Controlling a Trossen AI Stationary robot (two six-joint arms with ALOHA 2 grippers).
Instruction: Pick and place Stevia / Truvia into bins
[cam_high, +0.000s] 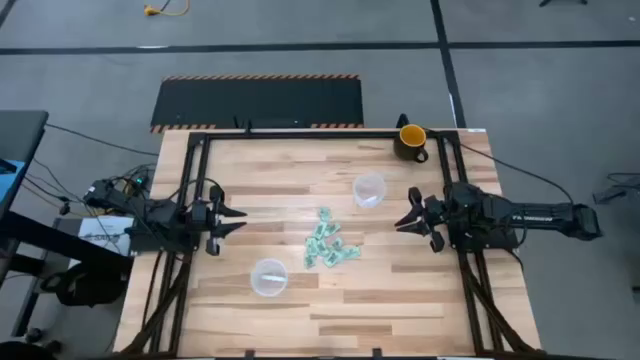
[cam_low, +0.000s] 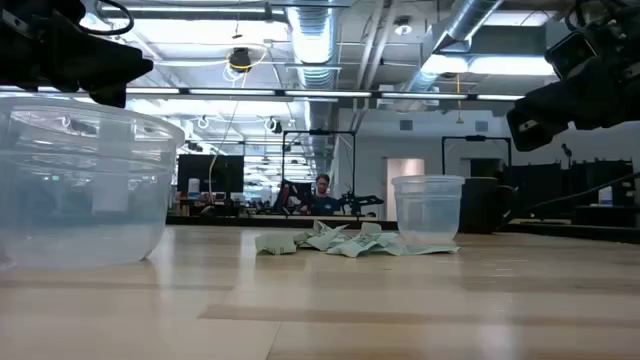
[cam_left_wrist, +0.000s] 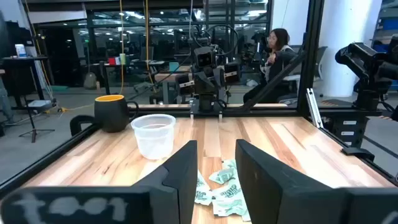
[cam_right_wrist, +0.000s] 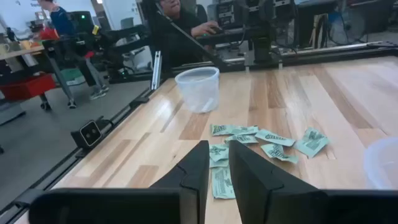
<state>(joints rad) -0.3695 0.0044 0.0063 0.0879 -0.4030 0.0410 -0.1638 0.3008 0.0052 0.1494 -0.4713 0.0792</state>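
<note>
The near clear cup (cam_low: 75, 185) loomed closest; Stevia sachets (cam_high: 329, 243) lay heaped mid-desk between 2 cups. Left gripper (cam_high: 232, 221) and right gripper (cam_high: 404, 220) waited with jaws parted; overlapping sachets risked a double pick

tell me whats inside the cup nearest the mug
Nothing shows inside the clear cup beside the mug; it looks empty. The sachets all lie on the table.

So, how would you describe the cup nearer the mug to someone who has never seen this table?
Find the dark mug with yellow inside at the far corner of the wooden table. The clear plastic cup stands just in front of it, above the pile of green packets. The other cup sits below the pile, far from the mug.
</note>
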